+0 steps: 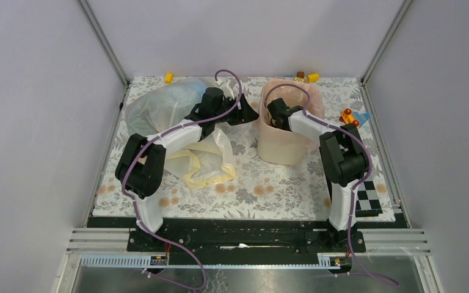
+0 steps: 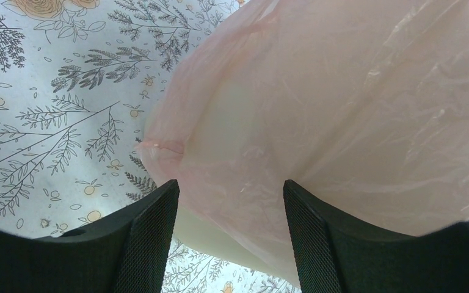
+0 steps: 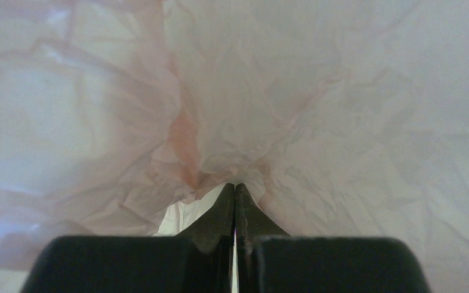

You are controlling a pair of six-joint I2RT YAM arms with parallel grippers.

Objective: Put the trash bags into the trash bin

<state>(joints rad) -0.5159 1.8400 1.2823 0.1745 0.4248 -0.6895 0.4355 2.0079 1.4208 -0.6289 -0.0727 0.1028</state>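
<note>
Quick rundown of the setup: the trash bin is stood upright at the far middle-right of the bench, which is covered with a floral cloth. The pink bag is found in and over the bin, with its film draped down the outside of the bin on the left side, as seen in the left wrist view.

The right end effector is reached down into the bin mouth. Its fingers are pressed tight together, and the pink film is puckered to a point right at the tips, so a fold of it looks to be pinched there. Nothing but crinkled pink plastic is seen around it.

The left end effector is held just beside the bin's left wall, spread wide, with the draped pink film in front of the gap. Whether the film is touched by the fingers can't be told.

Two more bags are left on the bench to the left of the bin: a bluish-clear bag puffed up at the far left, and a pale yellow bag lying flat nearer, partly under the left arm.

A few small toy blocks are scattered along the far edge.
</note>
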